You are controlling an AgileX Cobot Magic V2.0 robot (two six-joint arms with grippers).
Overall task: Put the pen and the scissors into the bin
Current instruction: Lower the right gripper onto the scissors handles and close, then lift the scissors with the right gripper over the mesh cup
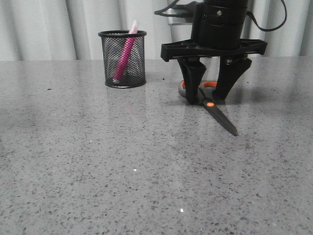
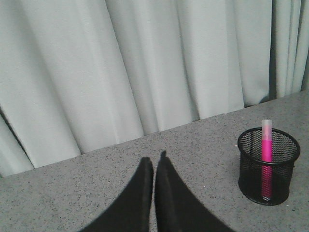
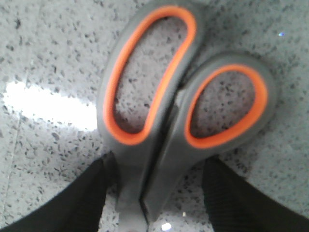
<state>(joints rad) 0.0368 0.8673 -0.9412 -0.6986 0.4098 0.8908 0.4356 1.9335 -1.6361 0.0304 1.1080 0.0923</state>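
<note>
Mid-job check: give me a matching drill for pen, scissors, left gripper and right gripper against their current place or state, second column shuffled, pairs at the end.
Things:
1. pen
2. scissors
3. left gripper
4. right gripper

States:
A. open, fingers on either side of the scissors near the handles
B. leaning inside the bin, cap above the rim
C. shut, holding nothing
D. flat on the table, blades closed

Pairs: 1-B, 2-D, 3-C, 4-A

A lab-like test bench: speckled grey table [image 1: 98, 161] before pale curtains [image 2: 120, 63].
</note>
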